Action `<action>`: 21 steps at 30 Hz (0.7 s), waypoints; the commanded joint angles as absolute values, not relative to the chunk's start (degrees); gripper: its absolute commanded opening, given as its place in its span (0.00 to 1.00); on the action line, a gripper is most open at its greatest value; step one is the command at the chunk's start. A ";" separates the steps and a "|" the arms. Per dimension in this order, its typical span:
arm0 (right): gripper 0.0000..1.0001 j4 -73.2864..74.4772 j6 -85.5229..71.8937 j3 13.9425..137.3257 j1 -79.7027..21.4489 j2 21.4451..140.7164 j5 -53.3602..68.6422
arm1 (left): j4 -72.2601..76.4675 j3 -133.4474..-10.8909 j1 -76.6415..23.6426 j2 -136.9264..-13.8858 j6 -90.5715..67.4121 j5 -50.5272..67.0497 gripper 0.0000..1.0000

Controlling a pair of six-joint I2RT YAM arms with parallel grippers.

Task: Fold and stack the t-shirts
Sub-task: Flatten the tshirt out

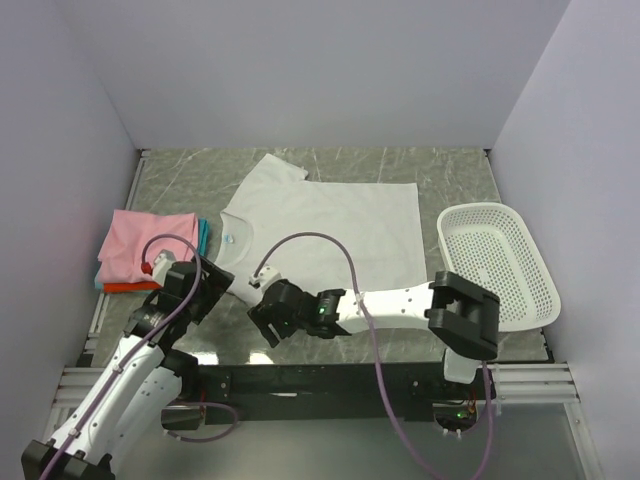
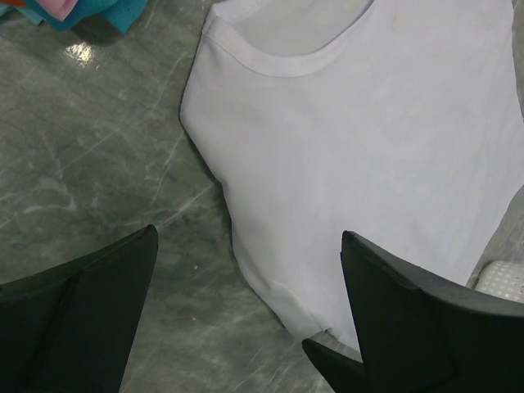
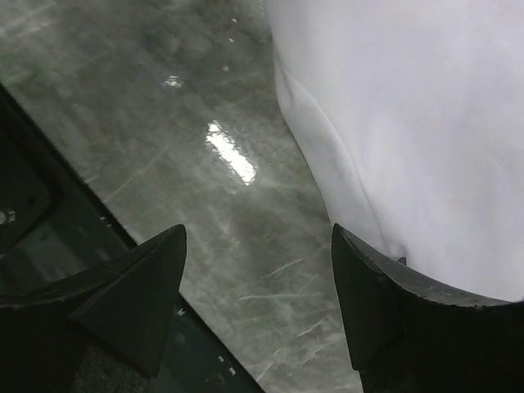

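Observation:
A plain white t-shirt (image 1: 330, 225) lies spread flat in the middle of the table, its neck to the left. Left of it sits a folded stack: a pink shirt (image 1: 150, 243) on top, a teal edge (image 1: 204, 232) and an orange-red edge (image 1: 125, 287) showing beneath. My left gripper (image 1: 207, 285) hangs open at the white shirt's near left corner. In the left wrist view the white shirt (image 2: 360, 139) lies between the fingers (image 2: 250, 282) and under the right one. My right gripper (image 1: 268, 322) is open too, over bare table just off the white shirt's (image 3: 409, 123) near hem, nothing between its fingers (image 3: 258, 270).
A white perforated basket (image 1: 500, 262) stands at the right edge of the table. White walls close in the left, back and right sides. The dark front rail (image 3: 49, 213) runs close under the right gripper. The teal cloth of the stack (image 2: 90, 12) shows at the left wrist view's top corner.

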State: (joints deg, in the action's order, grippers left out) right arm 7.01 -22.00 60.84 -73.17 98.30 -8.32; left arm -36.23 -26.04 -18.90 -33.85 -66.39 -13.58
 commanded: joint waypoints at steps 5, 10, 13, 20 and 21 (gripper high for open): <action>0.77 3.16 -19.52 64.07 -73.04 103.52 -15.19 | -37.00 -25.67 -19.07 -32.70 -68.12 -12.48 0.99; 0.67 2.29 -18.63 63.72 -71.02 104.94 -15.83 | -37.00 -25.22 -19.07 -32.70 -68.29 -12.30 0.99; 0.48 1.32 -18.81 63.02 -70.49 105.55 -15.38 | -37.18 -25.40 -19.07 -32.43 -68.38 -12.74 1.00; 0.32 2.11 -18.72 64.60 -69.70 108.19 -16.35 | -35.95 -24.96 -19.07 -31.73 -67.24 -12.04 0.99; 0.32 1.94 -18.63 64.60 -69.61 108.45 -16.09 | -36.03 -24.96 -19.16 -31.55 -67.32 -12.04 1.00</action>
State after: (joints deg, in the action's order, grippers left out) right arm 3.46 -19.16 62.24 -70.06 107.00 -14.83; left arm -37.50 -25.47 -18.96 -32.40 -67.26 -12.71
